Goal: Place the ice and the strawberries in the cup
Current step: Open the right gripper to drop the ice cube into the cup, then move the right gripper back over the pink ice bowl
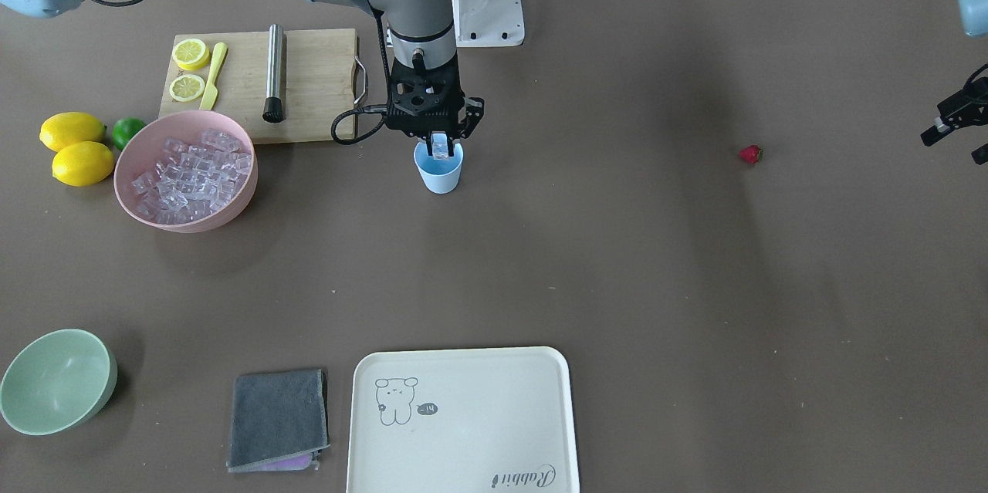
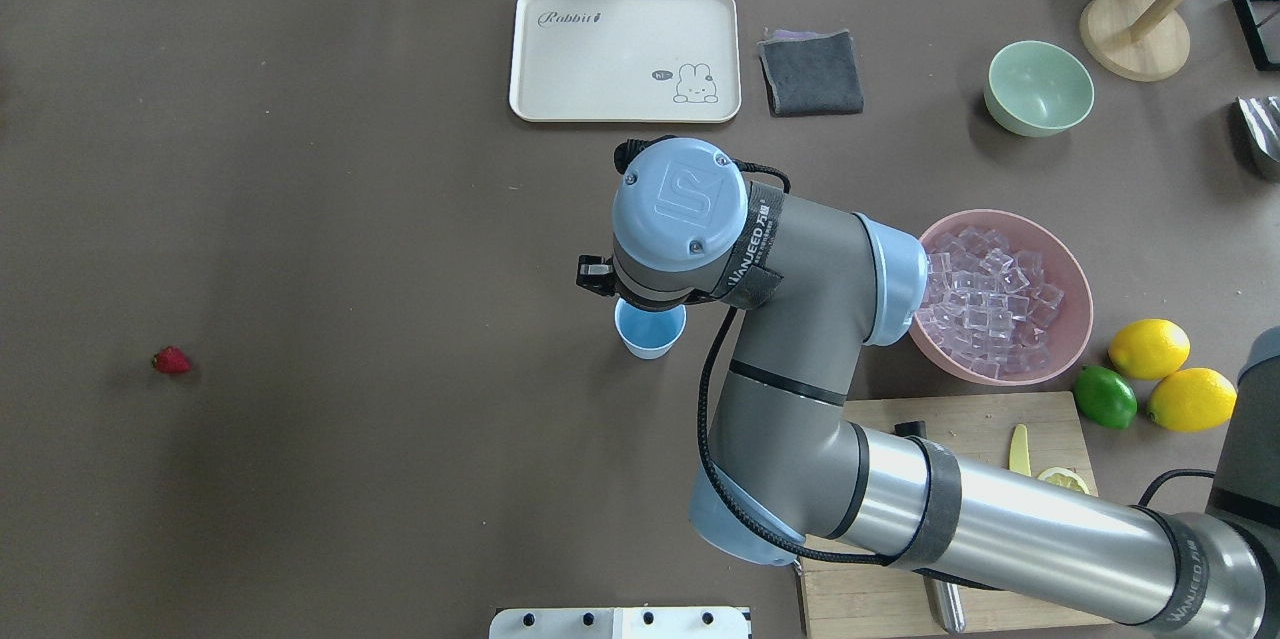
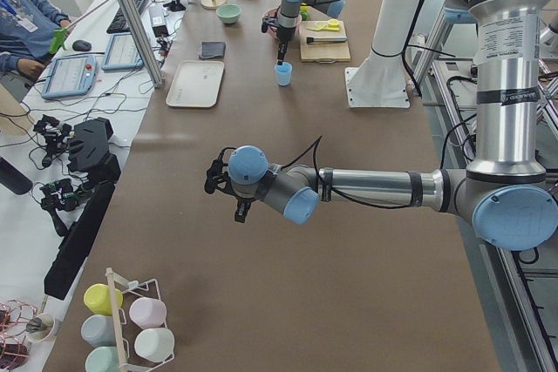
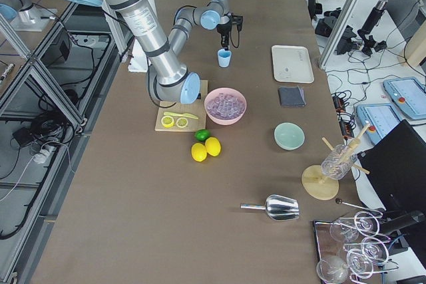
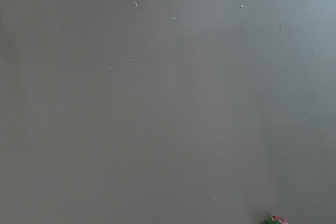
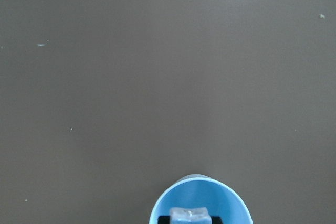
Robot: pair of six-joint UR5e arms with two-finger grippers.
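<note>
Light-blue plastic, the cup (image 1: 439,173) stands on the brown table (image 1: 617,285). The right gripper (image 1: 439,151) hangs straight above its mouth, fingers narrowed onto 1 clear ice cube (image 1: 441,143). The overhead view hides that grip behind the arm's wrist (image 2: 680,219) and shows only part of the cup's rim. The right wrist camera shows the cube at the cup's mouth. More ice (image 1: 189,173) fills the pink bowl (image 1: 193,224) near the cup. The strawberry (image 1: 750,154) lies well apart from the cup and just peeks in at the left wrist view's bottom edge. The left gripper (image 1: 955,123) is cut off by the front view's edge, but it stands wide open.
</note>
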